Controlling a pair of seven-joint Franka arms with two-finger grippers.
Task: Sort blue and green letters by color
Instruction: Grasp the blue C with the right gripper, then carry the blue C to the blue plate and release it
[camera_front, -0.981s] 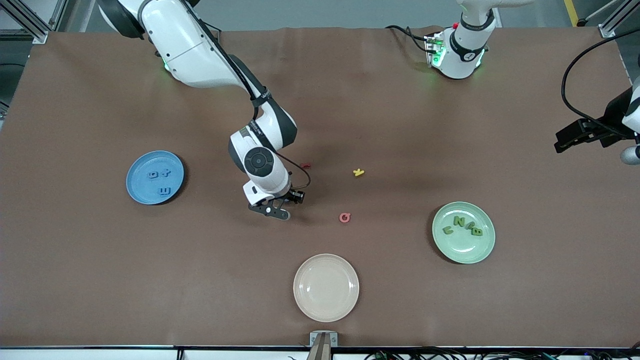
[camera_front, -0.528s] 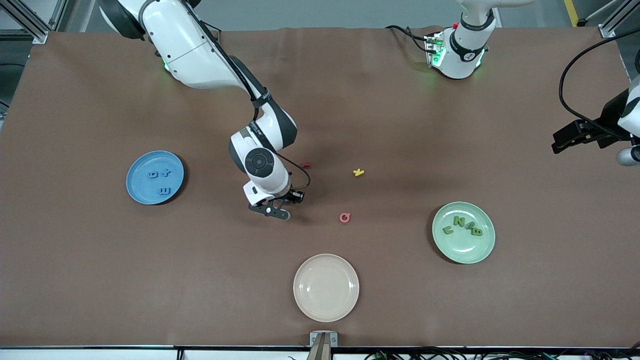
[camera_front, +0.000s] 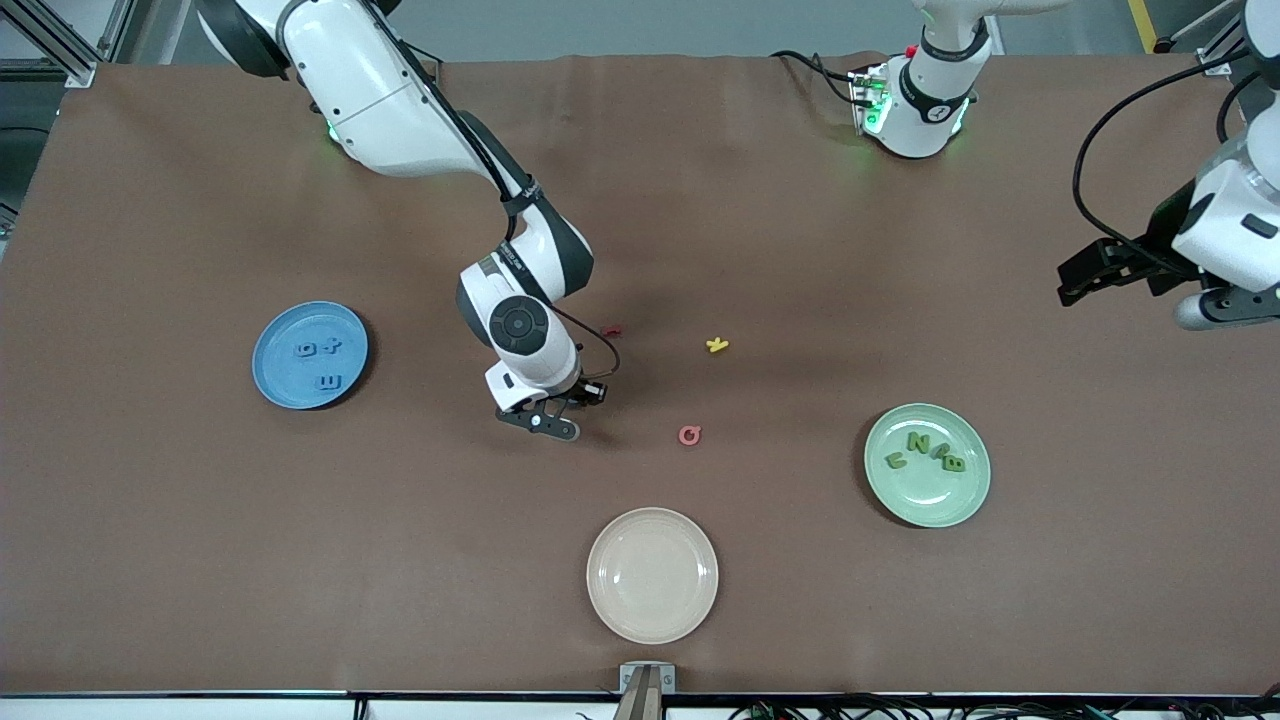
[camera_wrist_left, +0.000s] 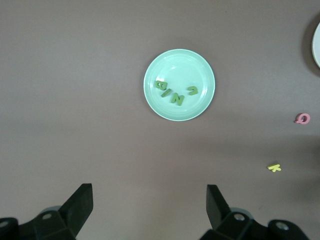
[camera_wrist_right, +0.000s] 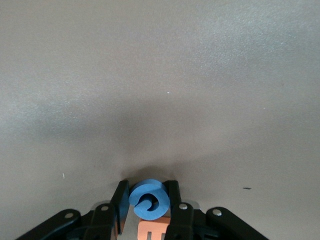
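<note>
My right gripper (camera_front: 541, 421) is down at the table's middle, shut on a blue curled letter (camera_wrist_right: 149, 200); an orange E (camera_wrist_right: 152, 232) lies right under it. Three blue letters (camera_front: 329, 382) rest on the blue plate (camera_front: 275, 330) toward the right arm's end. Several green letters (camera_front: 918, 442) lie on the green plate (camera_front: 930, 505), which the left wrist view also shows (camera_wrist_left: 175, 62) with its letters (camera_wrist_left: 176, 98). My left gripper (camera_front: 1075, 285) hangs open and empty (camera_wrist_left: 149, 205), high over the left arm's end of the table.
A cream plate (camera_front: 652, 575) sits near the front edge. A pink Q (camera_front: 689, 435), a yellow K (camera_front: 717, 345) and a dark red piece (camera_front: 611, 330) lie loose mid-table, close to my right gripper.
My right gripper's fingers have closed on the blue curled letter. The left arm has swung in over the table from its end.
</note>
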